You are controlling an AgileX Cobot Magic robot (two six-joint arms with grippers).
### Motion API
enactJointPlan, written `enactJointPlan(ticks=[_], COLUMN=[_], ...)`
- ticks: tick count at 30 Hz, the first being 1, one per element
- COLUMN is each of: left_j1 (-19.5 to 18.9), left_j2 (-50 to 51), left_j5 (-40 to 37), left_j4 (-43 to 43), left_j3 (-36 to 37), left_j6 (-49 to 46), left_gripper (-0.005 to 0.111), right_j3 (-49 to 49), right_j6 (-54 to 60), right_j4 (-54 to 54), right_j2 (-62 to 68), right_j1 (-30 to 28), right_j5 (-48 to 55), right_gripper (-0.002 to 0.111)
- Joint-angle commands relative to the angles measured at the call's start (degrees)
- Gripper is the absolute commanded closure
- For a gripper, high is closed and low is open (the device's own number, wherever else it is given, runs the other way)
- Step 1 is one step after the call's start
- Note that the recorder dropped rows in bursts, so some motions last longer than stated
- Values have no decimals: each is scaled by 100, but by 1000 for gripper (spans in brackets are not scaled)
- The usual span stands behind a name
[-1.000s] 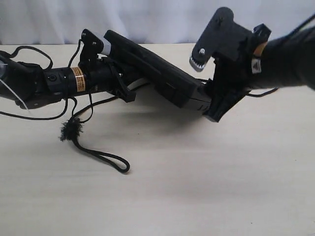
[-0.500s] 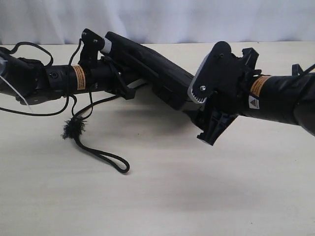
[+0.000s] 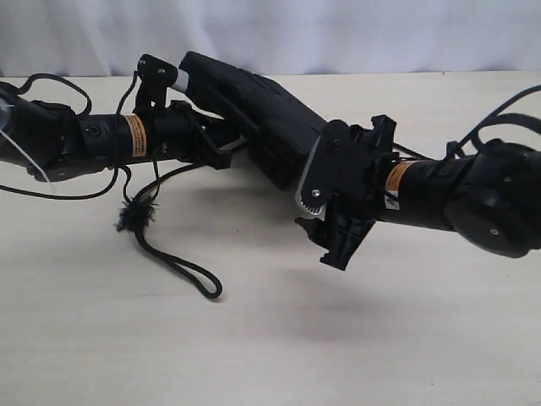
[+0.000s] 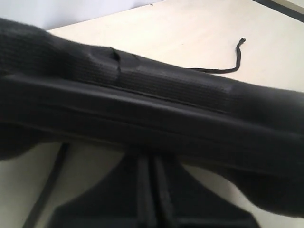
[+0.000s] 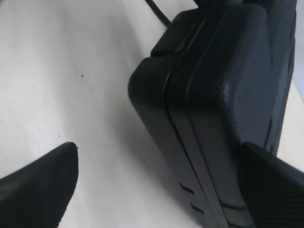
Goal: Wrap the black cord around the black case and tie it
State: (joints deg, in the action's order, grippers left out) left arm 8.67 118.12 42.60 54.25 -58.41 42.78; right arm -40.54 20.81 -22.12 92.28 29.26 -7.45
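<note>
L gripper (image 4: 152, 190) holds black case (image 3: 270, 127) up; R gripper (image 3: 321, 222) wide open at its free end

L is closed, apparently pinching one edge, so case hangs tilted above table (image 3: 380, 338), w/ room to pass cord under, I think. R is empty, jaws by the case end, not around it. The black cord (image 3: 173, 264): knot + loop lie on table under L arm, rest runs up toward case.

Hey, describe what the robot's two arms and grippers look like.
The left arm and right arm are matte black tubes with orange warning labels near the wrists and thin black cables trailing. The left gripper and right gripper have flat black fingers with pale pads.
</note>
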Motion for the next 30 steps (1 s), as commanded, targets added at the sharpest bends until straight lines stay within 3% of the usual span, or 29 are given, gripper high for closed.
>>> enactJointPlan(ticks=[1, 11, 20, 30], left_j1=[-11, -11, -1, -1], left_j2=[-40, -40, -40, -40], left_j5=[270, 371, 605, 567], left_j4=[-29, -50, -29, 71], left_j3=[-65, -65, -127, -192], left_j6=[53, 64, 273, 416], left_gripper=[107, 107, 107, 107], right_j3=[-88, -167, -167, -167], right_j6=[105, 709, 2135, 2306], right_j4=[84, 257, 1840, 1869], right_j2=[419, 617, 813, 1259], right_j1=[-224, -626, -578, -578], right_j5=[-779, -1448, -1502, -2478], right_gripper=[24, 24, 24, 24])
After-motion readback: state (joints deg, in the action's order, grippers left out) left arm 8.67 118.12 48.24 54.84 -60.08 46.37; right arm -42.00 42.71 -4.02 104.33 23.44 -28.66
